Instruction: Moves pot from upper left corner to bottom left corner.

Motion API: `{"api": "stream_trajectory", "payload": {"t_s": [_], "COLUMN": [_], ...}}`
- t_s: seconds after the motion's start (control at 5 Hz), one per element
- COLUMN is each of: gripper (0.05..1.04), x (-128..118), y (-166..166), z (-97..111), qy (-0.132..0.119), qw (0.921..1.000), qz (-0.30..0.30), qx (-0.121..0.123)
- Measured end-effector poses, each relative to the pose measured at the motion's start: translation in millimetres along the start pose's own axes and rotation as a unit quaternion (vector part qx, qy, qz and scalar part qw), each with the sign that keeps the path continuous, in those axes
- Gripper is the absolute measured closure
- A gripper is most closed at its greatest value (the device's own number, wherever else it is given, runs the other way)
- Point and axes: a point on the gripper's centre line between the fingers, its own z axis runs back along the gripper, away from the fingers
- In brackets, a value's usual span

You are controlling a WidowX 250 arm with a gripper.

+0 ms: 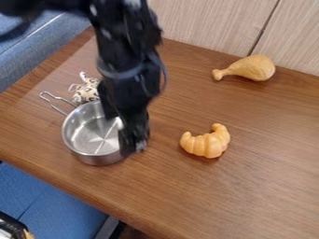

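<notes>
The black gripper (133,140) hangs down at the right side of the metal pot (89,135), overlapping its right rim. Silver and upright, the pot rests on the wooden table at the left, close to the front left edge. Its wire handle (55,101) points toward the upper left. Part of the pot's right wall and rim is hidden behind the gripper.
Just behind the pot lies a small spotted toy (86,89). A toy croissant (207,141) sits to the right of the gripper, and a toy drumstick (247,68) is near the back wall. Blue seats border the wooden table (249,186) at the left.
</notes>
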Motion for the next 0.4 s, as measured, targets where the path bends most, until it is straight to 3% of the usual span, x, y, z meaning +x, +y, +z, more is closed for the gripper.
{"api": "stream_trajectory", "payload": {"t_s": [0.2,0.4], "gripper": [0.077,0.079], "x": [9.2,8.6], "y": [6.2,6.0], "z": [14.9,15.2], "qy": [-0.027,-0.025], "qw": [0.9991,0.9992], "qz": [0.008,0.005], "qx": [-0.031,-0.032]}}
